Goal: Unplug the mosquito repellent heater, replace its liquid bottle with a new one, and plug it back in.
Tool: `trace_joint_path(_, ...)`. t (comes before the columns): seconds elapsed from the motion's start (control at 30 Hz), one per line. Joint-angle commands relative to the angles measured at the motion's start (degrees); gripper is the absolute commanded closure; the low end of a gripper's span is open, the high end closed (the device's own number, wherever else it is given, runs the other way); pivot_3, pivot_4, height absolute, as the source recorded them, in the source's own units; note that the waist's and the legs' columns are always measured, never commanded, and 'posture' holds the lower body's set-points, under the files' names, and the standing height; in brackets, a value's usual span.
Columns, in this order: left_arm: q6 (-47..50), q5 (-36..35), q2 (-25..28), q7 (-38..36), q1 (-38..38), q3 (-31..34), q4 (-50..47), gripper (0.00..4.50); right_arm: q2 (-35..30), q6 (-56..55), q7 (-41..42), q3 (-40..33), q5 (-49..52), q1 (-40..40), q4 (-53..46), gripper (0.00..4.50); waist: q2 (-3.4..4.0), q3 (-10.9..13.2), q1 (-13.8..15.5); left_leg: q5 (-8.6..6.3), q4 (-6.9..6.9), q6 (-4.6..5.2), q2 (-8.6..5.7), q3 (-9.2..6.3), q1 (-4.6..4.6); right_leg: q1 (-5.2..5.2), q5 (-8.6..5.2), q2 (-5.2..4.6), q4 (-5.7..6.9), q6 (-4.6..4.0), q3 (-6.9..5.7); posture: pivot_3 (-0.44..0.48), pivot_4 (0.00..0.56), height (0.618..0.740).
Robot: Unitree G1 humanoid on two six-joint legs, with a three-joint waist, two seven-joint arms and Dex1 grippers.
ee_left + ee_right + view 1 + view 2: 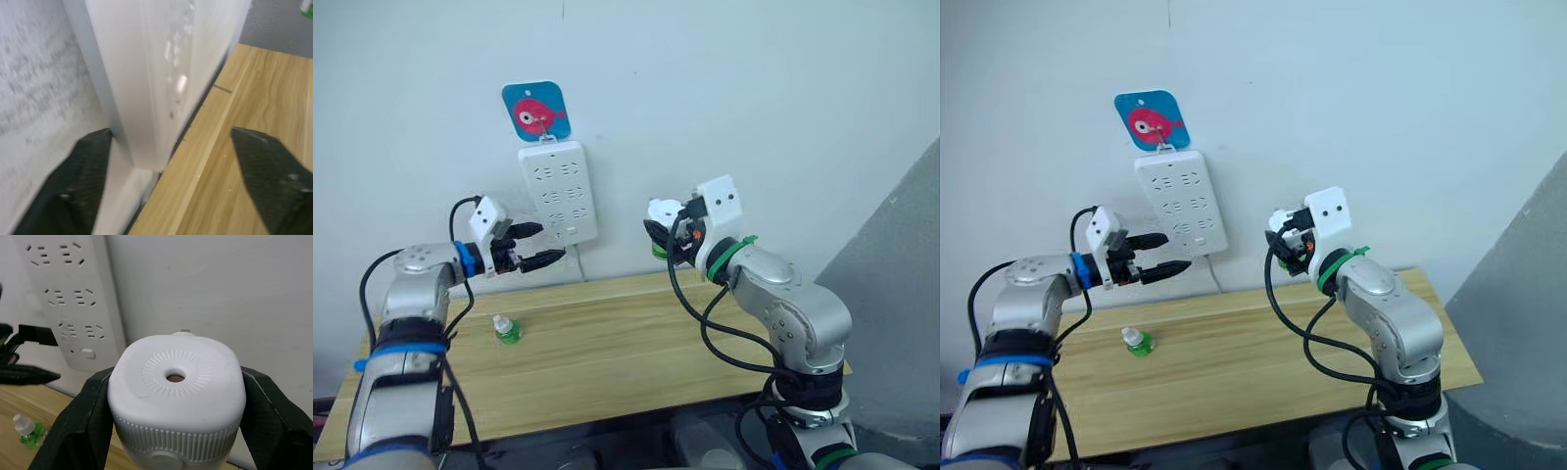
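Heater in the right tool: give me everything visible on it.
The heater is a small white rounded plastic unit with a round vent hole ringed by fine radial grooves on its face and a ribbed band below. The right tool clamps it between two black fingers, one on each side. It is unplugged, held in the air above the wooden table, off to the side of the wall power strip. A green part shows beneath it.
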Motion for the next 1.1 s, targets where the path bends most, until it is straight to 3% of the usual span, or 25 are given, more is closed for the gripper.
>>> trace_joint_path(0.03,3.84,-6.4,0.5,4.07,5.81,5.82,-15.67,0.0,0.67,-0.87,-0.45,-2.66,2.1,0.25,-3.08,1.41,0.0,0.0,0.02,0.0,0.0,0.0,0.01,0.01,-0.01,-0.05,-0.03,-0.04,0.11,-0.02,0.01,-0.198,0.058,0.733)
trace_joint_path(0.17,10.91,-12.74,-1.9,7.79,15.61,5.86,-33.98,0.0,3.27,-1.69,-0.8,-6.26,5.3,0.69,-3.37,1.41,0.02,0.01,0.06,0.0,0.02,0.0,-0.03,0.08,0.05,-0.04,-0.18,-0.05,0.2,0.22,0.06,-0.19,0.056,0.733)
trace_joint_path(0.23,16.71,-17.98,-3.51,9.03,19.91,2.59,-44.41,0.0,5.6,-1.82,-0.92,-8.79,7.78,0.85,-3.46,1.41,0.02,0.02,0.19,0.0,0.03,-0.01,-0.03,0.08,0.05,-0.02,-0.2,-0.06,0.2,0.25,0.06,-0.186,0.056,0.733)
trace_joint_path(0.33,21.96,-21.39,-6.07,12.78,21.45,-0.86,-51.07,0.0,8.38,-0.9,-1.65,-11.7,11.05,0.61,-3.44,1.41,0.02,0.02,0.77,0.0,0.08,-0.01,-0.1,0.11,0.06,0.04,-0.21,0.09,0.19,0.27,0.06,-0.187,0.055,0.733)
trace_joint_path(0.6,19.58,-19.04,-13.47,20.92,15.42,-4.64,-47.5,0.0,13.16,2.81,-5.96,-17.28,21.19,-0.35,-4.06,1.41,0.1,0.04,1.35,0.0,0.11,0.0,-0.06,0.14,0.14,0.08,-0.22,0.39,0.19,0.25,0.09,-0.201,0.05,0.733)
trace_joint_path(1.1,10.03,-14.96,-18.63,20.48,11.66,-9.6,-42.26,0.0,15.11,1.25,-19.62,-19.23,40.4,0.69,-1.51,1.41,0.14,-0.02,0.13,0.0,0.08,0.0,-0.08,0.24,0.06,-0.02,-0.22,0.38,0.18,0.24,0.19,-0.228,0.027,0.733)
